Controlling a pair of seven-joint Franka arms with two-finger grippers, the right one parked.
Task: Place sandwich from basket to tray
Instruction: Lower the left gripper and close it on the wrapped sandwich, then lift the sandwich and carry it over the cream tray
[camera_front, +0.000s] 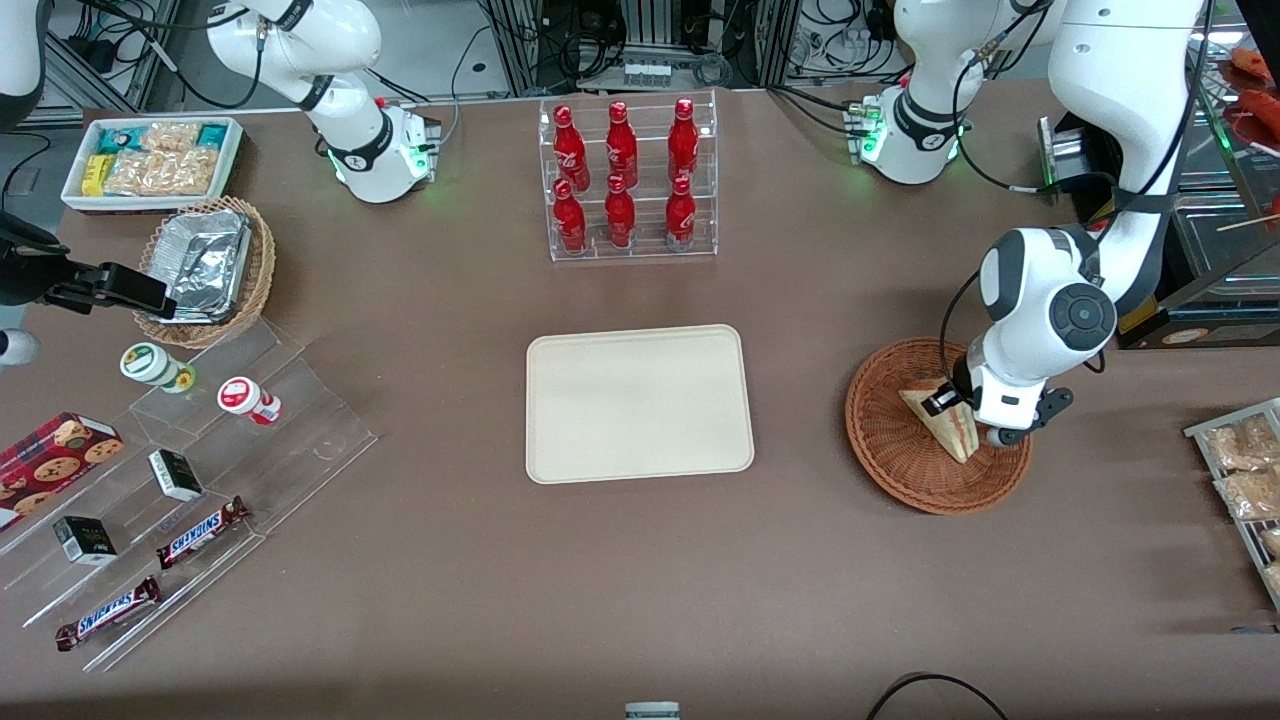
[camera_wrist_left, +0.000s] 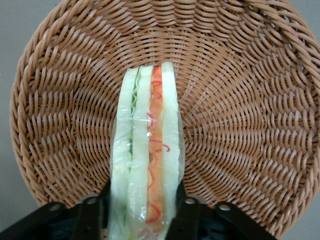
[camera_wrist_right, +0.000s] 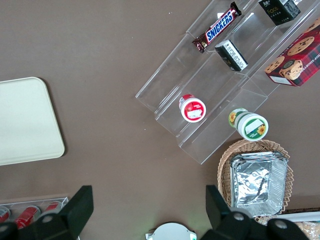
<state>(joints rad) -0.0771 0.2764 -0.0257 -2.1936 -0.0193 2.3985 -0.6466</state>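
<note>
One round reddish-brown wicker basket (camera_front: 905, 455) at the tray's (camera_front: 640, 402) three o'clock; one wrapped triangular white-bread sandwich (camera_wrist_left: 147, 165) inside, pinched between the black two-finger gripper (camera_wrist_left: 142, 212).

Six red bottles (camera_front: 625, 178) in clear rack (camera_front: 630, 245)

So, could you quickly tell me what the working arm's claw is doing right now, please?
Claw: down in the basket, its fingers closed against both bread faces of the sandwich, which still rests in the basket.
</note>
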